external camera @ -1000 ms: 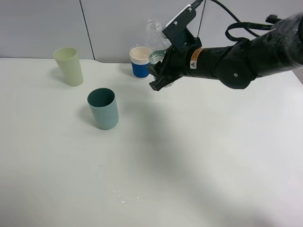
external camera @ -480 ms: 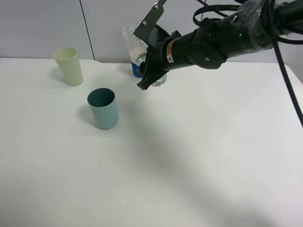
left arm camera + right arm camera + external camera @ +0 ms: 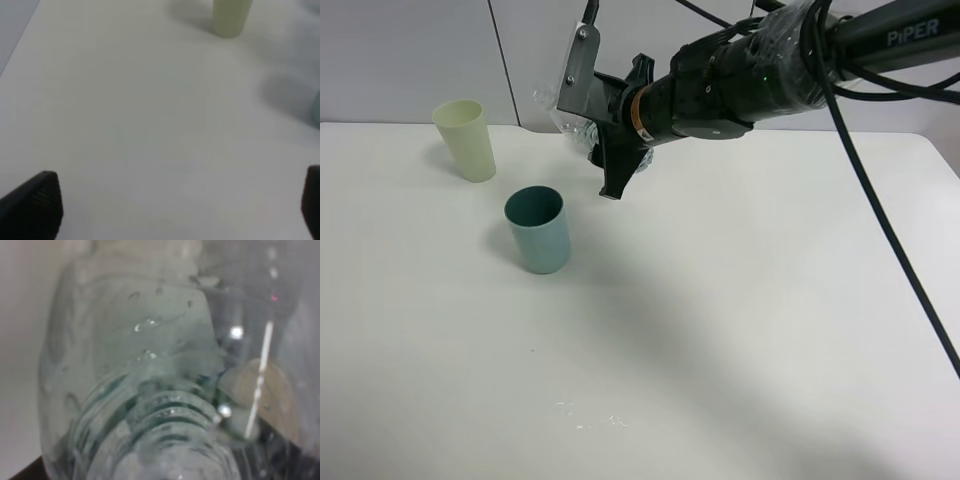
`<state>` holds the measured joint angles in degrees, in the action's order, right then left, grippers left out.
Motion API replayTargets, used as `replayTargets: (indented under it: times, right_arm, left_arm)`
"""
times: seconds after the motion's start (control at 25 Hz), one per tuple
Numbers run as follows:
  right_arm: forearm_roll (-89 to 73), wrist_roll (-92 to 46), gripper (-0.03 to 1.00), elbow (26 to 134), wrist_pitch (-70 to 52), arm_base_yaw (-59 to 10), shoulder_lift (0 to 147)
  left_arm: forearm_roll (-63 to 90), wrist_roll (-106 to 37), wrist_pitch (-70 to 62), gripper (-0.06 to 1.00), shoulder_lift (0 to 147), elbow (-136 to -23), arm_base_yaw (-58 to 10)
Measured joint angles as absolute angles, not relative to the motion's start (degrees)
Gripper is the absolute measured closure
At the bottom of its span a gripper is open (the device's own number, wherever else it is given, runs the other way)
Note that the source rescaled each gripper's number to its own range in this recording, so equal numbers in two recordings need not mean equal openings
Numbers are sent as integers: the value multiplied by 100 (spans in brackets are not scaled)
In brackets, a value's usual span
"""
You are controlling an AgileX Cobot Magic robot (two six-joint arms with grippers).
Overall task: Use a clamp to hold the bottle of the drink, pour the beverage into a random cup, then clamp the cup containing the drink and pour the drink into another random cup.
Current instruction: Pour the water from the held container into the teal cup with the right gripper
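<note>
- Left gripper (image 3: pixel 172 205): jaws stood wide apart over bare white table (image 3: pixel 770 350), nothing between them.
- Front of the table: a small scatter of clear droplets (image 3: pixel 585 418).
- Teal cup (image 3: pixel 538 230): upright on the table, left of centre, untouched. Inside dark; could not tell whether it held any liquid.
- Right gripper (image 3: pixel 605 150): reached across the middle to the left side, clamped on the bottle (image 3: pixel 563 115).
- Bottle held in the air, tipped well over, neck pointing left, above and beyond the teal cup. Could not tell whether its mouth stood over that cup.
- Right wrist view: ribbed clear body filled the frame, drops clinging inside; liquid level unclear.
- Pale yellow-green cup (image 3: pixel 466 140): upright near the back edge, left of the bottle, apart from both.
</note>
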<state>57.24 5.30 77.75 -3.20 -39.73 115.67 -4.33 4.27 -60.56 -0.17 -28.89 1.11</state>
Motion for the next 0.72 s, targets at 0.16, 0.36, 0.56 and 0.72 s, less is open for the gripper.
replayTargets:
  times: [0.16, 0.36, 0.56, 0.72]
  right_arm:
    - [6076, 536, 97, 7834, -307, -3994, 11572]
    - [6248, 489, 97, 7834, -311, -4053, 11572]
    - [6773, 385, 97, 7834, -316, -4165, 11572]
    - [7008, 380, 97, 7834, -478, -4172, 11572]
  left_arm:
    - [-433, 427, -6056, 5, -17, -2889, 111]
    - [-433, 427, -6056, 5, -17, -2889, 111]
    - [-433, 427, -6056, 5, -17, -2889, 111]
    - [-433, 427, -6056, 5, -17, -2889, 111]
